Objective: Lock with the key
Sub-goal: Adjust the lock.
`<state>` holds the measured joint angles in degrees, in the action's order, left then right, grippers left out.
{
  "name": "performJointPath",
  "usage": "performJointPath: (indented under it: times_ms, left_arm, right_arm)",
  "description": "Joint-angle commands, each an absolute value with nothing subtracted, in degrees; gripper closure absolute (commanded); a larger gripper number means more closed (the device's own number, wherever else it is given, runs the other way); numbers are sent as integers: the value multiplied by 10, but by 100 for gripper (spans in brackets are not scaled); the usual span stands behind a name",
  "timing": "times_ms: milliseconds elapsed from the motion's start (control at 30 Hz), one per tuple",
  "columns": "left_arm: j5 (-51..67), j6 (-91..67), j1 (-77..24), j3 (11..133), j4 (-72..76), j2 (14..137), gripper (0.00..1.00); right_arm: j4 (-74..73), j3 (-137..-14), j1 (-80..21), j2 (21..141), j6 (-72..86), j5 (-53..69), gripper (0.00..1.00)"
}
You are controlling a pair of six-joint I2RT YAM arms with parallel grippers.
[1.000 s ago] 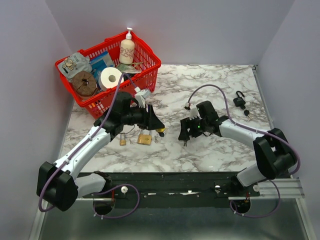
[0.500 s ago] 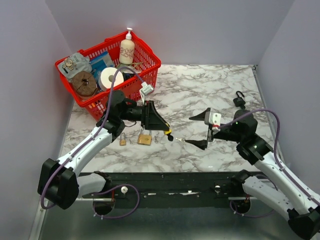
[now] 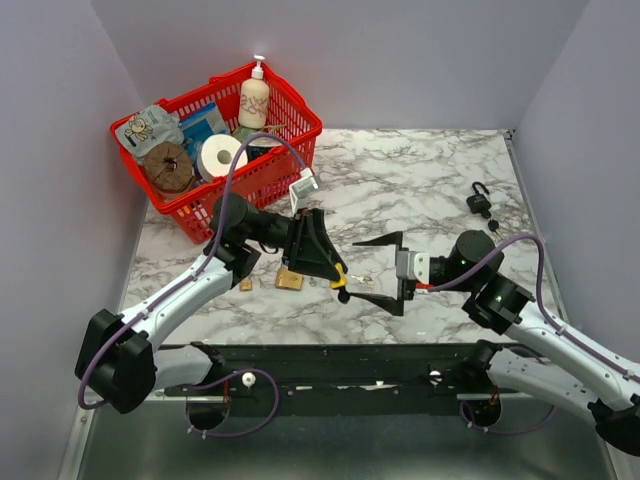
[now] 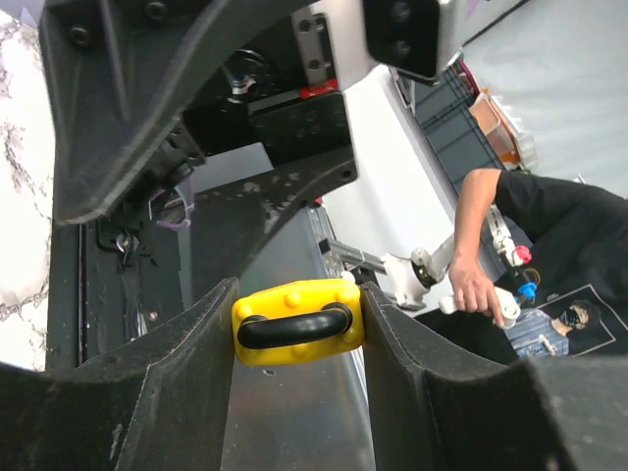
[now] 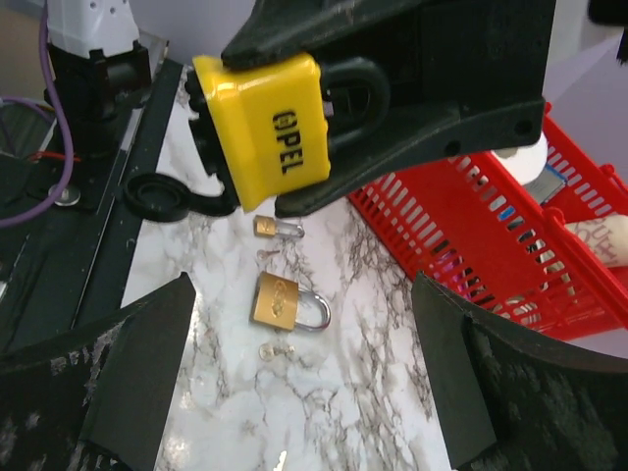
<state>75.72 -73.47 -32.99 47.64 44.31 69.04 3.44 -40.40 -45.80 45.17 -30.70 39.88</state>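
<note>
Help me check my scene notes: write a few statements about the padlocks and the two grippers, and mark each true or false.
1. The left gripper is clamped on the yellow padlock. True.
2. The right gripper holds a key. False: its jaws are wide open and empty.
3. A brass padlock lies on the table. True.
4. The black padlock sits in the red basket. False: it lies on the table near the right edge, far from the basket.
5. A pump bottle stands in the red basket. True.
</note>
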Motion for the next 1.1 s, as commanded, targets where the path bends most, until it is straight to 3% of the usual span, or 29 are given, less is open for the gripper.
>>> performJointPath:
  times_ms: [0,800,1067]
  left_arm:
    - [766,-756,-334,499,508,699,100]
    - [759,-759,-352,491,513,705,100]
    - [761,-747,-358,489,505,703,100]
  right_arm:
    - [74,-443,-494,458,-311,374,0]
    - [62,-478,-548,469,-309,354,1]
    - [54,-485,-547,475,-298,353,21]
